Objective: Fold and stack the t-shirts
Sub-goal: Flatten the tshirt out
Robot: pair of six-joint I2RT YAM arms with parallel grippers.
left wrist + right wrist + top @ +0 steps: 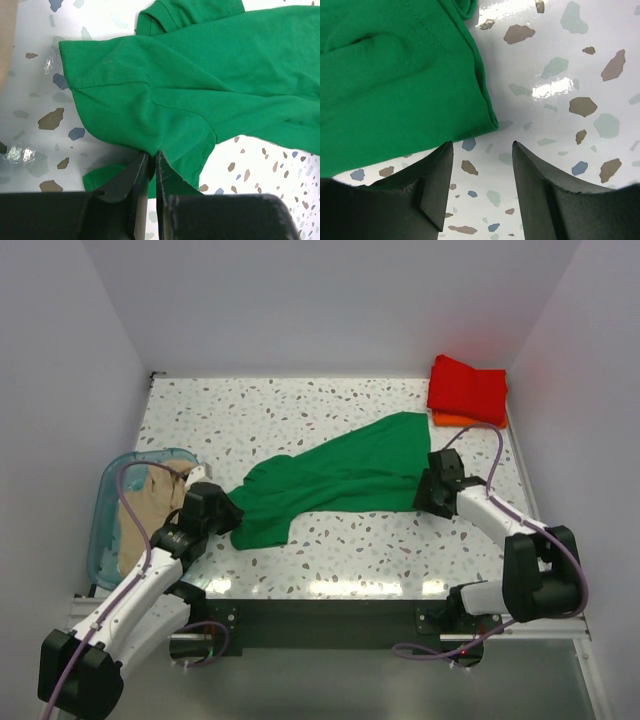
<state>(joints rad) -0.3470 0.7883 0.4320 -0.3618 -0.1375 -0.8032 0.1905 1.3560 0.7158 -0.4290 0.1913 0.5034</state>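
Note:
A bright green t-shirt (340, 475) lies stretched diagonally across the middle of the speckled table. My left gripper (232, 518) is at its near-left end. In the left wrist view its jaws (151, 155) stand only a thin slit apart, and a puckered fold of the green cloth (200, 75) is drawn in between the tips. My right gripper (428, 492) sits at the shirt's right edge. It is open (482, 145) with only bare table between its fingers, and the shirt's hemmed corner (395, 75) lies just beyond the left fingertip. A folded red t-shirt (468, 388) rests on an orange one (452, 421) at the back right.
A translucent teal bin (105, 510) stands at the left edge beside my left arm, holding a beige t-shirt (150, 500). White walls close in the table on three sides. The front edge (330, 585) runs just beyond the arm bases.

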